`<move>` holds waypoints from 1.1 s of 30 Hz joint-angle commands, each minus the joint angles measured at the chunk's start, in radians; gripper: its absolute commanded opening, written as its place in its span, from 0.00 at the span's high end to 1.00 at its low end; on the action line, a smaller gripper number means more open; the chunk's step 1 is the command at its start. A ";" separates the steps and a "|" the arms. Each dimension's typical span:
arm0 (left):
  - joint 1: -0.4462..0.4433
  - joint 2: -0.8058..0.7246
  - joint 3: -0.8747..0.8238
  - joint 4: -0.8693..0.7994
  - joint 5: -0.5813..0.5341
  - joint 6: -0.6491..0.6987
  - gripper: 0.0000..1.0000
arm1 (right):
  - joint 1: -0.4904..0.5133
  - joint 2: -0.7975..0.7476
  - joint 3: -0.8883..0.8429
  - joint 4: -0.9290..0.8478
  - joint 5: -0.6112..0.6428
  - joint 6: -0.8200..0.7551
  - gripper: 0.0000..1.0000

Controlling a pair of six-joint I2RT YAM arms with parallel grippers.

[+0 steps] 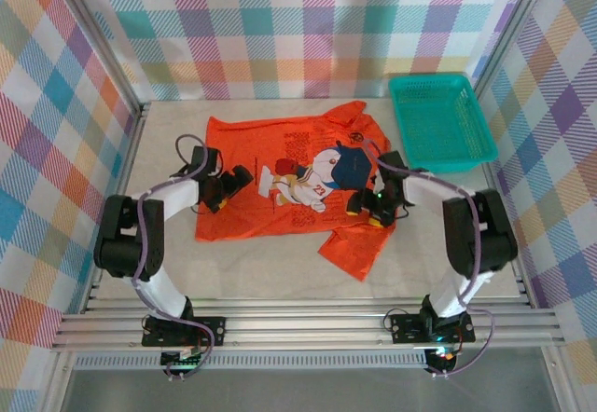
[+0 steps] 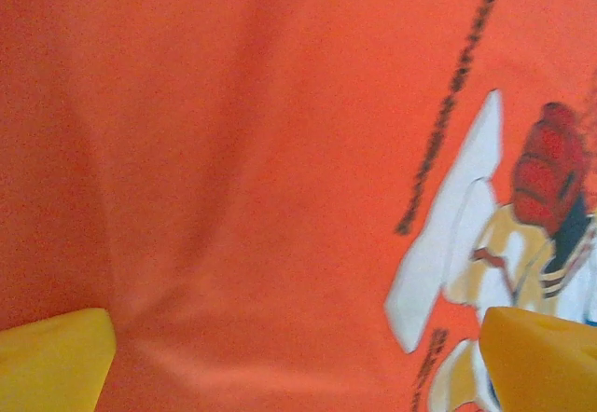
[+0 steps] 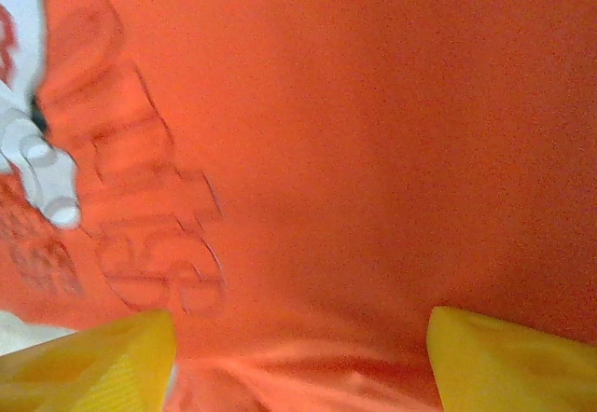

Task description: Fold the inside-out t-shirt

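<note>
My left gripper [image 2: 298, 361] and right gripper [image 3: 298, 356], jaws spread wide, sit just inside the side edges of the orange-red t-shirt [image 1: 270, 146]; bare table [image 1: 270, 272] lies beyond its near hem.

Pastel plaid walls [image 1: 308, 20] enclose a pale beige table [image 1: 280, 267], with aluminium rails [image 1: 308, 323] along its near edge.

Both the left arm [image 1: 166, 291] and the right arm [image 1: 454, 293] are white tubular links joined by black motor housings, with thin lavender cables [image 1: 140, 244] looping alongside. Black base plates [image 1: 182, 330] sit at the near edge. The black left gripper [image 1: 233, 188] and right gripper [image 1: 366, 214] carry bright yellow finger pads [image 2: 56, 361].
</note>
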 commanded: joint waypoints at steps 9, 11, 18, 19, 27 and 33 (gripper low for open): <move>0.031 -0.281 -0.062 -0.262 -0.149 0.074 0.00 | 0.000 -0.320 -0.149 -0.099 0.088 -0.001 0.29; 0.052 -0.327 -0.014 -0.346 -0.174 0.083 0.00 | 0.002 -0.342 -0.110 -0.156 0.089 -0.019 0.30; 0.113 -0.521 -0.117 -0.537 -0.215 0.061 0.39 | 0.030 -0.502 -0.233 -0.220 0.052 0.041 0.47; 0.122 -0.546 -0.145 -0.549 -0.216 0.051 0.44 | 0.040 -0.521 -0.252 -0.225 0.048 0.048 0.47; 0.177 -0.588 -0.293 -0.521 -0.156 0.017 0.52 | 0.194 -0.534 -0.355 -0.183 0.048 0.140 0.47; 0.185 -0.520 -0.321 -0.461 -0.182 0.001 0.49 | 0.279 -0.465 -0.385 -0.080 0.057 0.201 0.43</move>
